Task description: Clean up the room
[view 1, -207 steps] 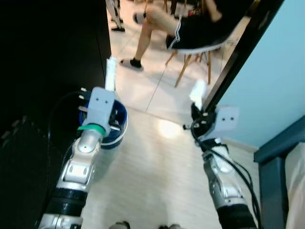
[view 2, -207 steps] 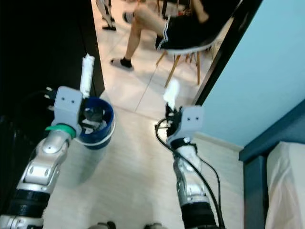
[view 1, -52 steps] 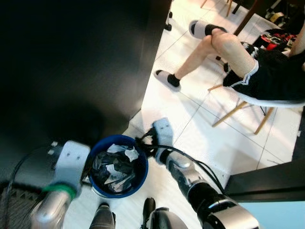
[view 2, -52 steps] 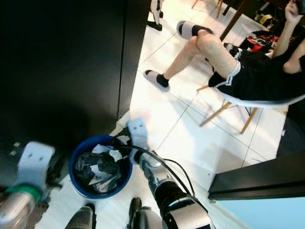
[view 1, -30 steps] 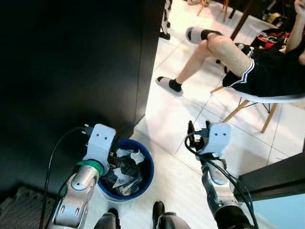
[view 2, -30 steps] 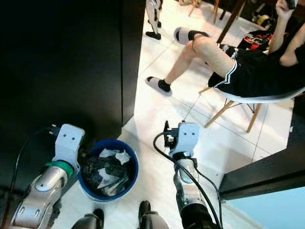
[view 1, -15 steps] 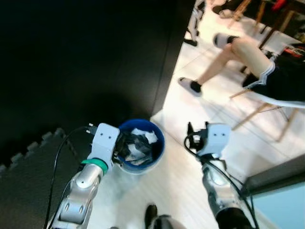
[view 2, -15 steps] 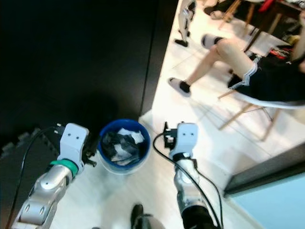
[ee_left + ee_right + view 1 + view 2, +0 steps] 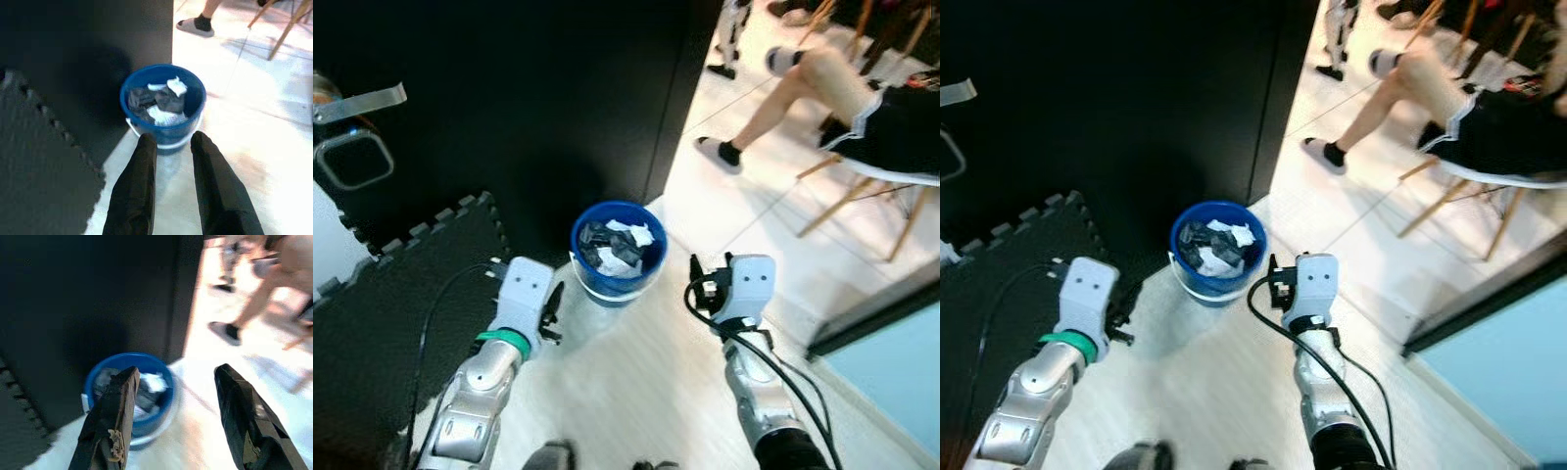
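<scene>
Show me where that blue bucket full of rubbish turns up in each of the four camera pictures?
Left eye view: blue bucket near the middle, ahead of both arms.
Right eye view: left of centre, by the dark wall.
Left wrist view: just past the fingertips.
Right wrist view: low, behind one finger.
Shared landmark: the black foam mat with its toothed edge beside the bucket.
</scene>
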You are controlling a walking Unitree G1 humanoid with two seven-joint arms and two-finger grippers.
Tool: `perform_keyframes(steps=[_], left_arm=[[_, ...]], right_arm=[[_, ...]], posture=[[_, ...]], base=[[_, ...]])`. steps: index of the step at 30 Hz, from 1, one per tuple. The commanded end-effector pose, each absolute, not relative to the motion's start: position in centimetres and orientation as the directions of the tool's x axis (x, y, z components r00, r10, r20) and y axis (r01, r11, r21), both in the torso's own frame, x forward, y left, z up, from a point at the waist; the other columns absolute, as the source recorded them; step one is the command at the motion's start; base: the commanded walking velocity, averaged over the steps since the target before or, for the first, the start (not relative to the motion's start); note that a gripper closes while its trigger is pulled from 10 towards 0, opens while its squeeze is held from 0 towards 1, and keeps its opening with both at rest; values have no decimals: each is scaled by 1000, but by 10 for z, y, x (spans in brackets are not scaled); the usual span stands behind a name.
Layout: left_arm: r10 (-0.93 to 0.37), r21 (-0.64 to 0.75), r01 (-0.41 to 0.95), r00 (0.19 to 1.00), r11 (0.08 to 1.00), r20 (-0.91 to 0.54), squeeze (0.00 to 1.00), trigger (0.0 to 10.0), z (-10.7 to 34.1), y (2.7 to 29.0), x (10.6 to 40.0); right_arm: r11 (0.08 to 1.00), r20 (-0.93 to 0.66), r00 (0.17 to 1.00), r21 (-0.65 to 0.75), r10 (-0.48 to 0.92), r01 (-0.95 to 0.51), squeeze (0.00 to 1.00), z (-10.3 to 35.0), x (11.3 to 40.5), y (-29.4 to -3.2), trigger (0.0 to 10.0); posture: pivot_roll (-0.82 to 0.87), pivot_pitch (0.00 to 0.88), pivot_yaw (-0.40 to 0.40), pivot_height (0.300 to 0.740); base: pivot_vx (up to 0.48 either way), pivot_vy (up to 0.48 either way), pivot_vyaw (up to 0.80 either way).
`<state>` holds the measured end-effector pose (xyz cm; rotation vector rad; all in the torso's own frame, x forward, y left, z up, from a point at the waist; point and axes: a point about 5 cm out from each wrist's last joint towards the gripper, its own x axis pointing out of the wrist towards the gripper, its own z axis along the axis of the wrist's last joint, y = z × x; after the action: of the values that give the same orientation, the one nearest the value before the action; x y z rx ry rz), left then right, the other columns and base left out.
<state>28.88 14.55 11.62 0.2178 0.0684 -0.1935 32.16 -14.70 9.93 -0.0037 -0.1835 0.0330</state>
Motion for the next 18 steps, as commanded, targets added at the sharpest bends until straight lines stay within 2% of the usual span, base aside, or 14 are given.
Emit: perform_keyframes(steps=[1,5,18], left_arm=[[-170,203,193,977,960,-128,0,10000,105,150,284],[-166,201,190,977,961,-132,0,10000,105,150,285],[-150,205,208,952,956,-265,0,10000,89,149,285]], right_arm=[[999,149,988,4,40,-41,0,92,318,-143,10000],[999,144,989,8,38,-40,0,91,318,-143,10000],[1000,115,993,20,21,-23,0,86,317,-148,10000]], posture=[[150,142,-32,740],[150,142,-32,740],[145,144,-28,740]], base=[[0,0,0],[0,0,0],[0,0,-800]])
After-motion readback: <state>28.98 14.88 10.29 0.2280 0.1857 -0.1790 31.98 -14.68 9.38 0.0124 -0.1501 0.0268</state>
